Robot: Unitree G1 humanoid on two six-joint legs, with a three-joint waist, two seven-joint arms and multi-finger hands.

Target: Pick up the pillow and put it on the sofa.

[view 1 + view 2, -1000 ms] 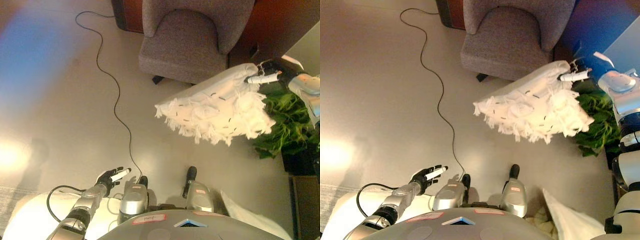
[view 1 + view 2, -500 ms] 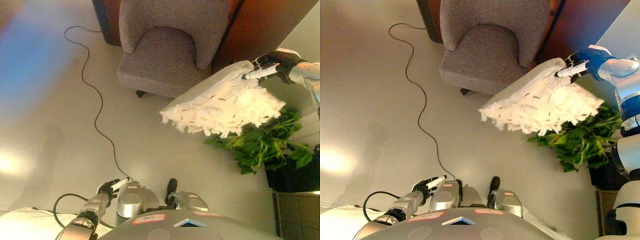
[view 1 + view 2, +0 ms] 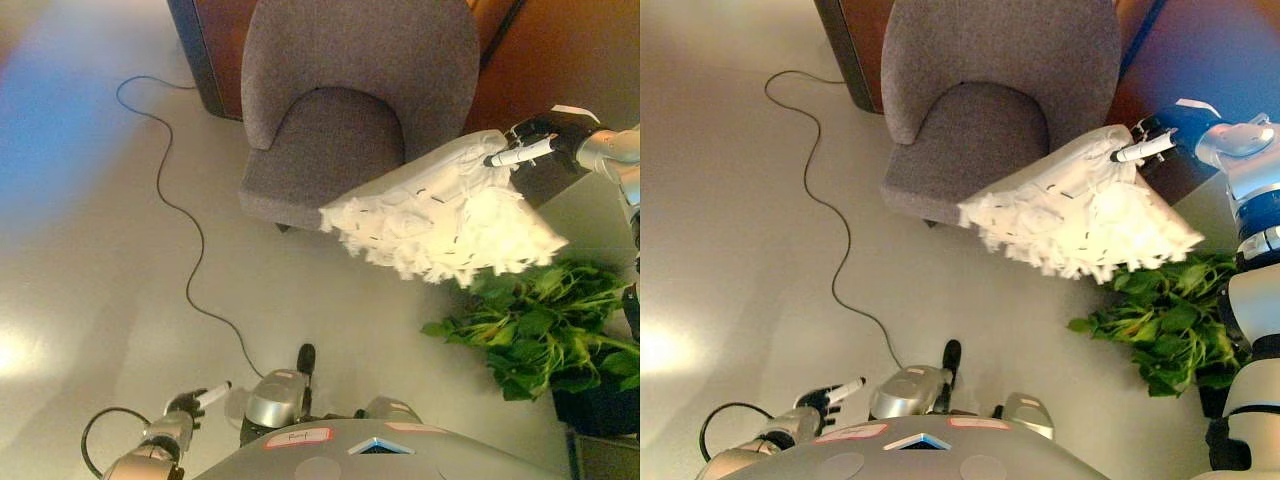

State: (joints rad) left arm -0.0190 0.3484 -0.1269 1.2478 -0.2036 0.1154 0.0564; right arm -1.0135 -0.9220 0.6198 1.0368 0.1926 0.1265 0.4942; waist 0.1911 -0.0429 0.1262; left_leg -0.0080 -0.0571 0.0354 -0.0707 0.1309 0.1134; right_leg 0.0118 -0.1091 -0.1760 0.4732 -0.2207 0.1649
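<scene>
the right hand (image 3: 537,141) pinches the upper corner of the white fringed pillow (image 3: 440,222), fingers curled on the fabric, holding it in the air beside the grey sofa chair (image 3: 340,110), its lower corner overlapping the seat's front edge. a green plant (image 3: 535,325) sits below the pillow. the left hand (image 3: 827,398) hangs low, fingers relaxed, holding nothing.

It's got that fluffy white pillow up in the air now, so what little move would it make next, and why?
Probably swing the right hand a bit further left and forward, carrying the pillow over the grey chair's seat. The hand grips the pillow by one corner; only its lower left edge overlaps the seat's front, while most of it hangs above the floor beside the plant. The left hand is low and idle.
</scene>
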